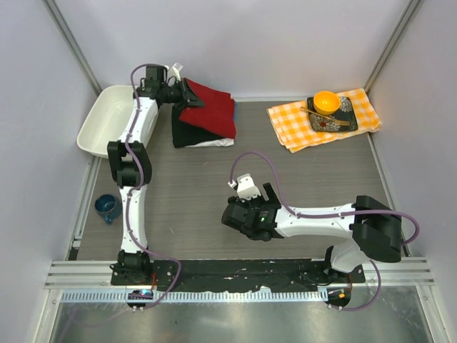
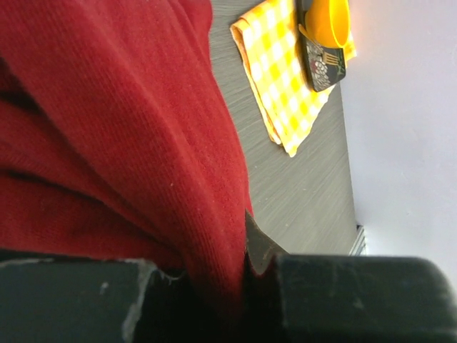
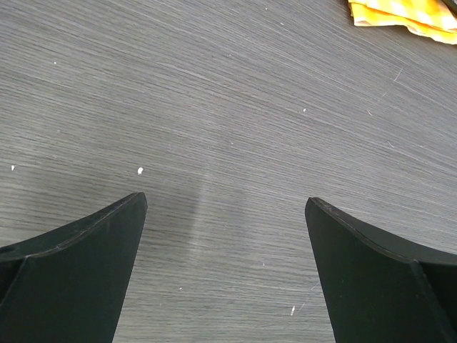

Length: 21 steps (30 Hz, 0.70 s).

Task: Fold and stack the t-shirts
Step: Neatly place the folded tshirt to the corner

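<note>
While right jaws stand spread, left jaws pinch the red t-shirt.

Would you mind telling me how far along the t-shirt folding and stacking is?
Nearly finished, it seems. Done: the folded black cloth t-shirt and folded white t-shirt lie stacked, the folded bright red t-shirt on top. In hand: the left end effector pinches the red shirt's edge. Left: releasing it and withdrawing; the right end effector hangs open over bare table.
</note>
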Tool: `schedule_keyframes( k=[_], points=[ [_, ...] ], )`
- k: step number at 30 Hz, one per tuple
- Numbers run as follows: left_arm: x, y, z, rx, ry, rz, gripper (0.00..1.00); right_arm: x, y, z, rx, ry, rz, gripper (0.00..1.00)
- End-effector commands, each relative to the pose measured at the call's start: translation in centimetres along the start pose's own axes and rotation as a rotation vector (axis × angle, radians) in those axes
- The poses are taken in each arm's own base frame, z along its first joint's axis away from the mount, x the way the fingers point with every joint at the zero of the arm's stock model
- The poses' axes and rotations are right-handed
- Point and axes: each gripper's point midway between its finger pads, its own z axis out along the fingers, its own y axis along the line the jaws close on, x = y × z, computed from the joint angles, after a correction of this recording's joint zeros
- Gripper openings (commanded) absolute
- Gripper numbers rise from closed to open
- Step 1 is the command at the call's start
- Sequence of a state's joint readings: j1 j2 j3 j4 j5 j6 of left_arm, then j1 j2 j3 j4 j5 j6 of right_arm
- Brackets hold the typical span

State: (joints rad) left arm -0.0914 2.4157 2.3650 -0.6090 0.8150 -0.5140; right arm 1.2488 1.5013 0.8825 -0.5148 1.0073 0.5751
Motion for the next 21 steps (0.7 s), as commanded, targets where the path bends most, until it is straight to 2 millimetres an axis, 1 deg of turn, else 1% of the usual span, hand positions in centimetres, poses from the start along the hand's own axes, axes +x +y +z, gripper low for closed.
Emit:
schedule_keyframes(
  k=[1,3,4,5,7,8,9,10,11,12,13,14,16,17,18,19,20,21],
  points=[
    [-1.6,0.6,-2.3,0.023,-0.03,0.081,0.0,-0.7,0.2,-0.1,-0.003,-0.016,0.054,0.99],
    [-1.4,1.9,-2.6,0.004,-0.025,0.073,0.0,-0.8,0.3,-0.1,-0.006,-0.017,0.055,1.0],
    [-1.4,2.9,-3.3,-0.008,-0.029,0.08,0.0,-0.9,0.3,-0.2,-0.006,-0.018,0.05,0.99],
    [-0.8,3.7,-3.3,-0.018,-0.018,0.066,0.0,-0.8,0.3,-0.1,-0.008,-0.013,0.047,1.0],
    [-0.5,4.2,-3.2,-0.032,-0.023,0.08,0.0,-0.9,0.4,-0.1,-0.011,-0.014,0.046,1.0],
    [0.0,5.1,-3.0,-0.051,-0.016,0.067,0.08,-0.9,0.5,-0.2,-0.014,-0.013,0.042,1.0],
    [0.3,5.4,-2.9,-0.055,-0.01,0.07,0.19,-0.9,0.4,-0.2,-0.014,-0.012,0.043,1.0],
    [0.6,5.7,-2.7,-0.058,-0.003,0.064,0.35,-0.9,0.4,-0.2,-0.016,-0.014,0.045,1.0],
    [1.0,6.4,-2.6,-0.077,0.003,0.056,0.59,-0.9,0.3,-0.3,-0.018,-0.013,0.048,1.0],
    [1.4,7.1,-2.5,-0.091,0.01,0.047,0.65,-0.8,0.2,-0.3,-0.018,-0.013,0.049,1.0],
    [1.6,7.3,-2.4,-0.098,0.013,0.045,0.88,-0.9,0.1,-0.4,-0.021,-0.015,0.054,1.0],
    [1.1,8.9,-3.4,-0.127,-0.004,0.023,1.0,-0.7,0.0,-0.4,-0.022,-0.014,0.053,1.0],
    [1.3,10.2,-4.0,-0.151,-0.008,-0.011,1.0,-0.7,-0.1,-0.5,-0.027,-0.013,0.055,1.0],
    [0.8,10.3,-4.5,-0.17,-0.027,-0.01,1.0,-0.7,-0.2,-0.6,-0.03,-0.015,0.06,1.0],
    [1.1,11.5,-5.1,-0.198,-0.034,-0.037,1.0,-0.8,-0.3,-0.7,-0.031,-0.017,0.06,1.0],
    [0.9,12.1,-5.6,-0.227,-0.052,-0.066,1.0,-0.8,-0.3,-0.7,-0.033,-0.019,0.065,1.0],
    [0.2,12.7,-6.4,-0.238,-0.086,-0.07,1.0,-0.9,-0.4,-0.8,-0.035,-0.022,0.069,1.0],
    [-0.2,12.8,-7.3,-0.278,-0.113,-0.072,1.0,-1.0,-0.4,-0.8,-0.037,-0.023,0.067,1.0]
  ],
)
